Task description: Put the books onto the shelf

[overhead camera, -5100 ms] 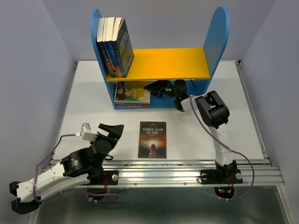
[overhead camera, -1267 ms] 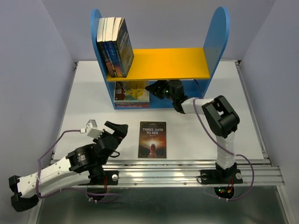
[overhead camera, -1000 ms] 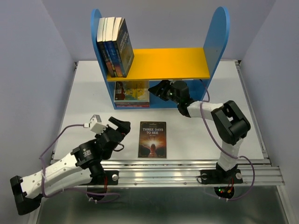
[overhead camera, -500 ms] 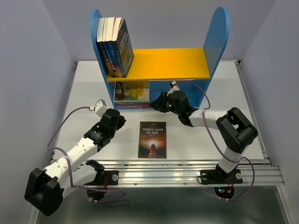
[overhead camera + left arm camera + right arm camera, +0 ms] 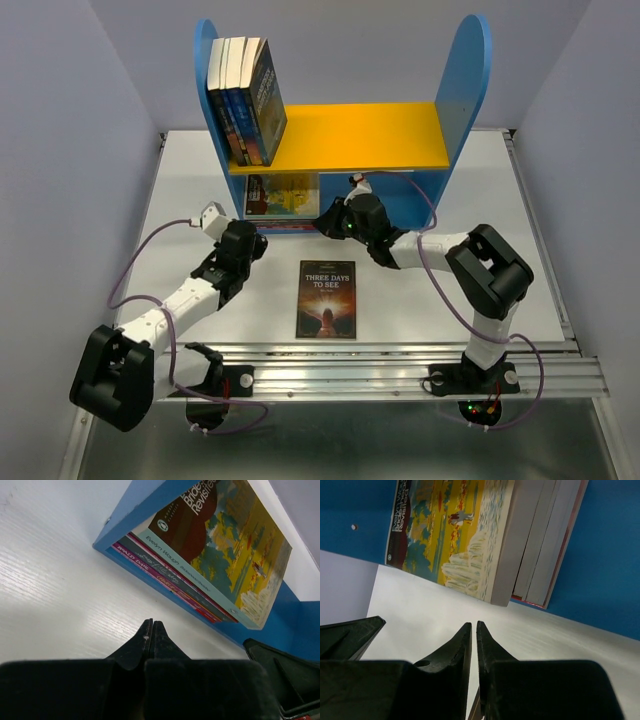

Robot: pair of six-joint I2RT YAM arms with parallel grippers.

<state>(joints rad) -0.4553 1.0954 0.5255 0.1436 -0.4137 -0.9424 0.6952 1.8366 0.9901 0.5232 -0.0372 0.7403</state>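
Left jaws: pressed together, empty.
Right jaws: apparently together, empty.
Dark book (image 5: pixel 327 298): flat on tabletop (image 5: pixel 180 200).
Shelf (image 5: pixel 360 135): books (image 5: pixel 245 95) upright above, stack (image 5: pixel 283 197) below.

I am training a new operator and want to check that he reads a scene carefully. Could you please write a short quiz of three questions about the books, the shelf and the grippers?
1. True or false: the "Three Days to See" book is already on the shelf.
2. Where do the upright books stand?
A) at the left end of the yellow upper board
B) at its right end
C) in the lower compartment
3. Is the left gripper open or shut, and does it hold anything?

Key
1. False: it lies flat on the table, in front of the shelf.
2. A
3. Shut, holding nothing.
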